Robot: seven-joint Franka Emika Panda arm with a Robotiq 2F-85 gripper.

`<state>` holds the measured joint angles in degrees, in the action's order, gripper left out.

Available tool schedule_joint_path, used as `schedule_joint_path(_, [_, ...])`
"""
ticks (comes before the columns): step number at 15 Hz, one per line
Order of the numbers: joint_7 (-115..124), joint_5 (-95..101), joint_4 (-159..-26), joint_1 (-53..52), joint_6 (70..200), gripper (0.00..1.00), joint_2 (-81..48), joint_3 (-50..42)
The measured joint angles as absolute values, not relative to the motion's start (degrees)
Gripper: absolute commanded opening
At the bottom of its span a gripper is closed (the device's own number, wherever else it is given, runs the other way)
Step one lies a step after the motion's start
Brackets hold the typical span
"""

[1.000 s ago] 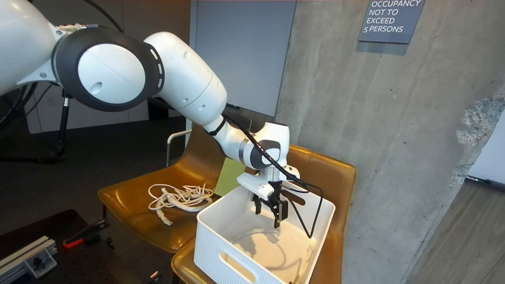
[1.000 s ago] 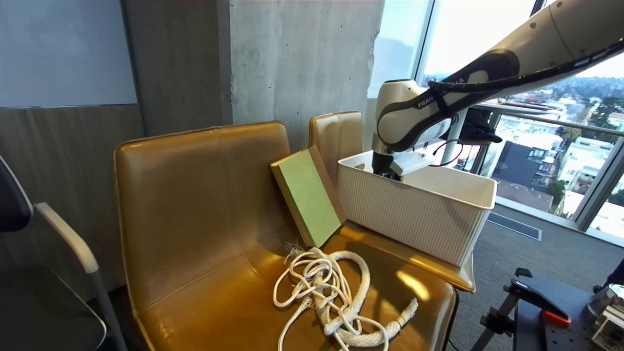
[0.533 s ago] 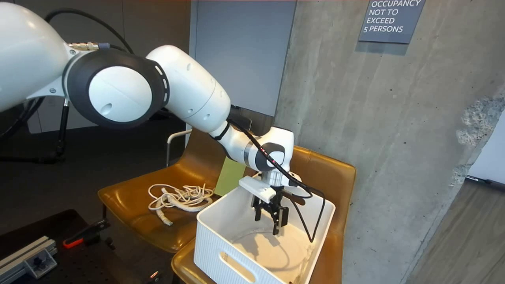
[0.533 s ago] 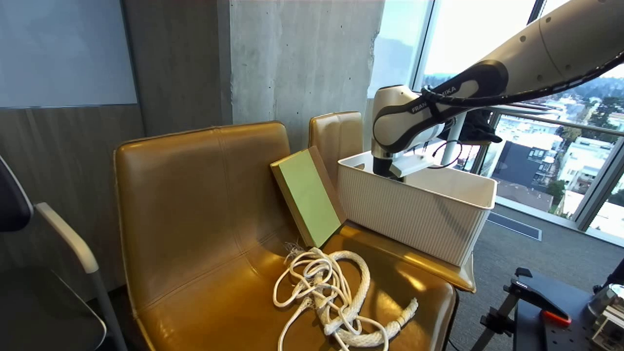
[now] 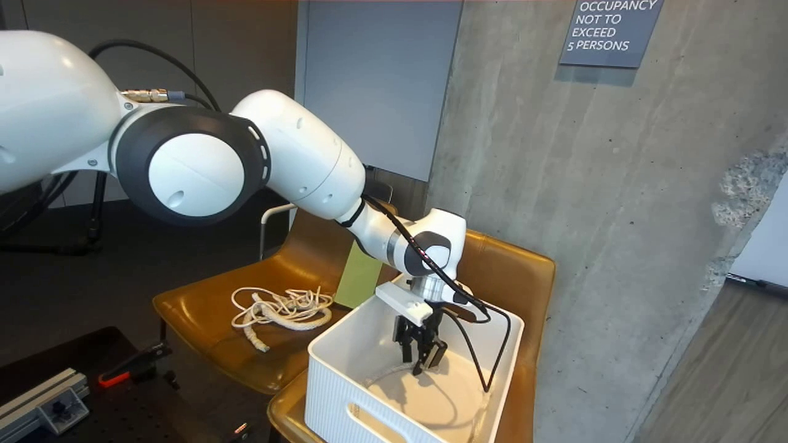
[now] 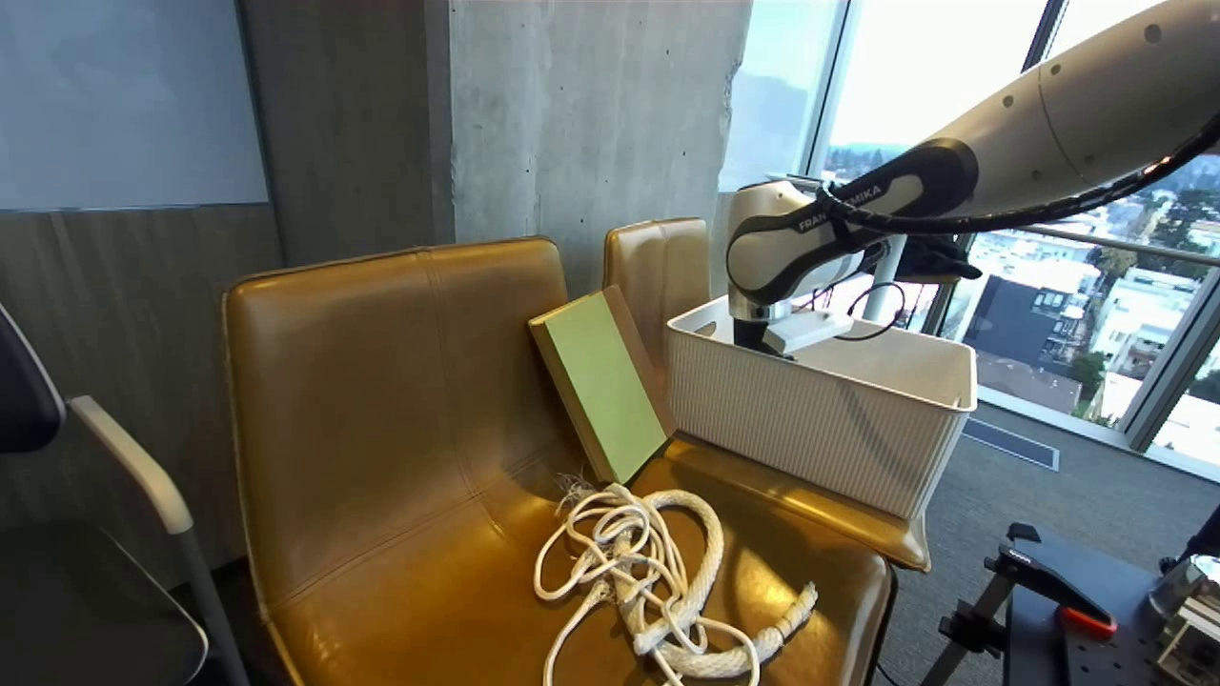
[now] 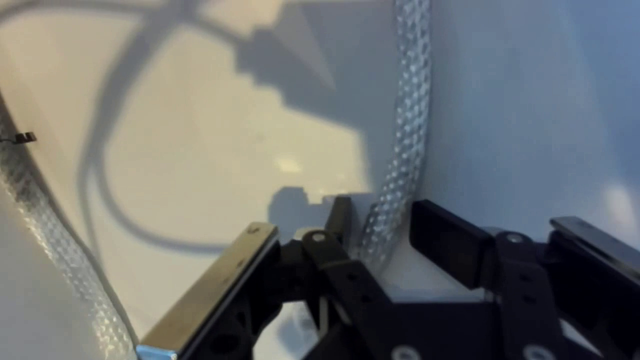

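My gripper (image 5: 412,362) points down inside a white ribbed box (image 5: 329,391), close to its floor. In the wrist view the jaws stand partly apart, astride a braided pale rope (image 7: 414,90). This rope runs along the box floor beside a wall and passes between the fingers (image 7: 445,242), with a gap visible on the right finger's side. Contact on the left side cannot be made out. Another stretch of braided rope (image 7: 55,245) lies along the left of the wrist view. The box wall (image 6: 810,429) hides the fingertips in an exterior view.
The box sits on a brown leather chair (image 5: 523,264). Beside it, another brown chair (image 6: 400,381) bears a tangled white rope (image 6: 713,543) and a leaning green book (image 6: 605,381). A concrete wall (image 5: 591,215) rises behind. A dark table with a red-handled clamp (image 6: 1058,595) stands nearby.
The arm has moved lower into the box. The fingers have drawn closer together around the rope. The box has shifted slightly.
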<state>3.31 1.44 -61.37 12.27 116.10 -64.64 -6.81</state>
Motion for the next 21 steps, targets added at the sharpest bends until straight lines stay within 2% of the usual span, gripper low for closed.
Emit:
schedule_joint_path(1, [3.31, 1.27, -60.97, 12.75, 115.71, 0.01, -64.84, -6.80])
schedule_joint_path(2, [3.31, 0.99, -60.66, 13.18, 115.48, 0.00, -65.05, -6.80])
schedule_joint_path(4, [3.31, 0.42, -60.01, 13.79, 115.00, 0.03, -65.44, -6.78])
schedule_joint_path(12, [3.31, -0.14, -55.75, 14.71, 113.46, 0.03, -65.71, -6.82])
schedule_joint_path(21, [1.89, 1.17, -49.20, 14.86, 104.56, 0.03, -55.45, -8.01])
